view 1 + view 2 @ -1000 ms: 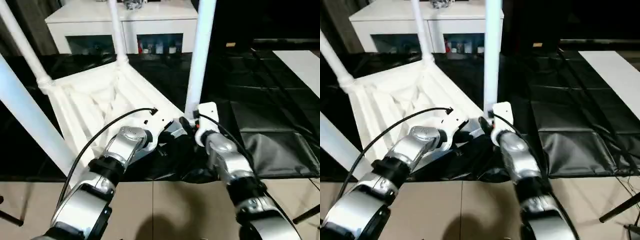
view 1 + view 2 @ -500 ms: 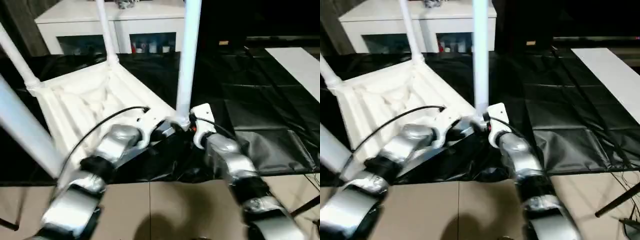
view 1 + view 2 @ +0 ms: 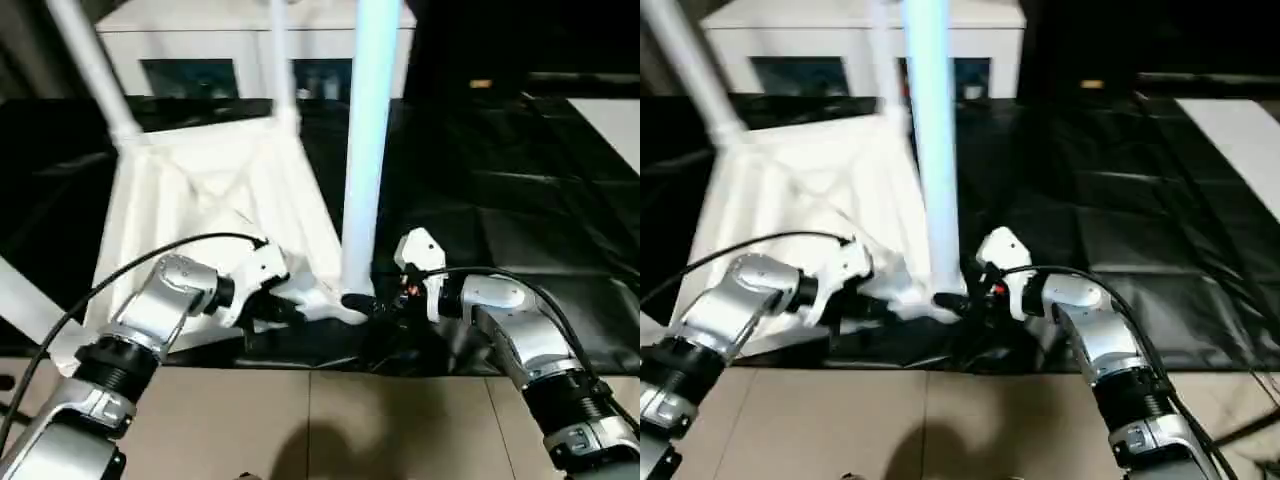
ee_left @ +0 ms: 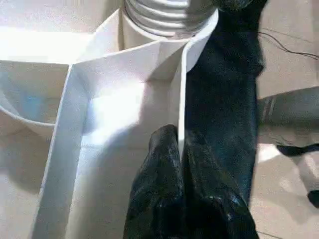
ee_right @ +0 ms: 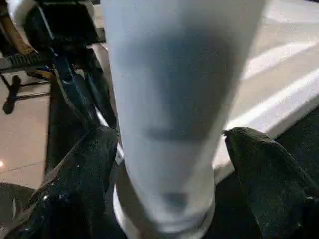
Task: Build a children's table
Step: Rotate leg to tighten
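Though turned underside up, lies flat as a white table top (image 3: 200,190) on the black-covered work table (image 3: 520,200), ribs showing. Serves as landmark: the near leg (image 3: 368,130), upright in the corner socket (image 3: 350,290) closest to the robot.

Left of the near leg and farther off, a second leg (image 3: 280,70) upright in its own corner. Farther left again, a third leg (image 3: 95,65), slanting across the picture. Well to the left of the near leg and on the robot's side, a fourth leg (image 3: 20,300), cut by the picture's edge.

Just left of the near leg's foot, the left gripper (image 3: 285,310), pinched tight on the thin outer wall of the table top, one black finger (image 4: 159,164) on each side of that wall. Close beyond those fingers, in the left wrist view, the grooved collar at the foot of the near leg.

At the near leg's foot, from its right side, the right gripper (image 3: 365,302), spread wide, its fingers (image 5: 89,164) standing on either side of the tube just above the socket, not squeezing it.

Beyond the near leg, a white cabinet (image 3: 200,40) with glass doors. On the robot's side of the near leg, tan floor (image 3: 330,420). Left of the near leg, a black cable (image 3: 130,265) arching over the left forearm.
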Motion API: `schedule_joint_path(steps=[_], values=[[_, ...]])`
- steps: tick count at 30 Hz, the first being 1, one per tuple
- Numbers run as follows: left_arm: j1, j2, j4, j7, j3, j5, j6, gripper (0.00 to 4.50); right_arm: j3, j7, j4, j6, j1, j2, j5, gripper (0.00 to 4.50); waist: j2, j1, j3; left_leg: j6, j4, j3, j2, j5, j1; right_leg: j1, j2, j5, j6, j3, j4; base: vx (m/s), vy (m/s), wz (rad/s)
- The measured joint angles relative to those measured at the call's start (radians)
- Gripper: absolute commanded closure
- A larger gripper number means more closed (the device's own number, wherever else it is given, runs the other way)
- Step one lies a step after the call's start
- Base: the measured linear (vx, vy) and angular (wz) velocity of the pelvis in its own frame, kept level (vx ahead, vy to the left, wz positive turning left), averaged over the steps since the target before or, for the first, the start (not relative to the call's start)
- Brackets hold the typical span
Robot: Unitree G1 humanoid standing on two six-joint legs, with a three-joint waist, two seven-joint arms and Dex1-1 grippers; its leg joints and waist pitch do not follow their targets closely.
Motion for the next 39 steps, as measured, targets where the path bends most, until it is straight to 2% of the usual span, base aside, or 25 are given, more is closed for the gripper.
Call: schedule_joint_path(steps=[5,7,10,12,15,17,26,33,39], values=[[0.001,0.010,-0.009,-0.002,-0.003,-0.001,0.010,4.50,0.030,0.038,-0.002,0.001,0.005,-0.014,-0.001,0.71,-0.001,-0.003,0.001,0.000,-0.001,-0.001,0.000,0.000,0.000,0.000,0.001,0.000,0.000,-0.001,0.002,0.000,0.000,0.00],[0.005,0.010,-0.018,-0.004,-0.003,-0.001,0.019,4.50,0.031,0.048,-0.002,0.001,0.004,-0.018,-0.005,1.00,-0.001,-0.003,0.001,0.000,-0.001,-0.001,0.000,0.000,0.000,0.000,0.001,0.000,0.000,-0.001,0.002,0.000,0.000,0.00],[0.008,0.011,-0.025,-0.010,-0.003,-0.001,0.028,4.50,0.031,0.050,0.000,-0.002,0.003,-0.022,-0.008,1.13,-0.002,-0.003,0.001,0.000,0.000,-0.001,0.000,0.000,0.000,0.000,0.001,0.000,0.000,-0.001,0.002,0.000,0.000,0.00],[0.008,0.011,-0.025,-0.010,-0.003,-0.001,0.028,4.50,0.031,0.050,0.007,-0.002,-0.001,-0.020,-0.007,1.43,-0.002,-0.003,0.001,0.000,0.000,-0.001,0.000,0.000,-0.001,0.000,0.001,0.000,0.000,-0.001,0.002,0.000,0.000,0.00],[0.008,0.011,-0.025,-0.010,-0.003,-0.001,0.028,4.50,0.029,0.048,0.014,0.000,-0.006,-0.020,-0.006,1.52,-0.002,-0.003,0.000,0.000,0.000,-0.001,0.000,0.000,-0.001,0.000,0.001,0.000,0.000,-0.001,0.002,0.000,0.000,0.00],[0.008,0.011,-0.025,-0.010,-0.003,-0.001,0.029,4.50,0.029,0.048,0.014,0.000,-0.006,-0.020,-0.005,1.81,-0.002,-0.003,0.000,0.000,0.000,-0.001,0.000,0.000,-0.001,0.000,0.001,0.000,0.000,-0.001,0.002,0.000,0.000,0.00],[0.012,0.005,-0.022,0.019,0.000,0.001,0.032,4.50,0.021,0.012,0.036,-0.026,-0.006,0.005,-0.008,2.27,-0.003,-0.006,-0.001,0.000,0.000,-0.001,0.000,0.000,0.002,0.002,0.001,0.000,0.000,-0.001,0.003,0.000,0.000,0.00],[-0.028,-0.100,0.059,0.183,0.026,0.022,0.056,4.50,-0.046,-0.207,0.096,-0.010,-0.012,0.083,-0.035,2.42,-0.003,-0.021,-0.001,-0.001,0.000,-0.002,-0.001,0.000,0.007,0.007,0.001,-0.003,0.006,0.000,0.002,0.000,0.000,0.00],[-0.127,-0.261,0.228,0.432,0.070,0.036,0.091,4.50,-0.133,-0.574,0.164,0.074,-0.067,0.218,-0.080,2.47,-0.003,-0.031,-0.001,-0.001,0.000,-0.004,-0.002,0.000,0.007,0.008,0.001,-0.003,0.006,-0.001,0.000,0.000,0.000,0.00]])
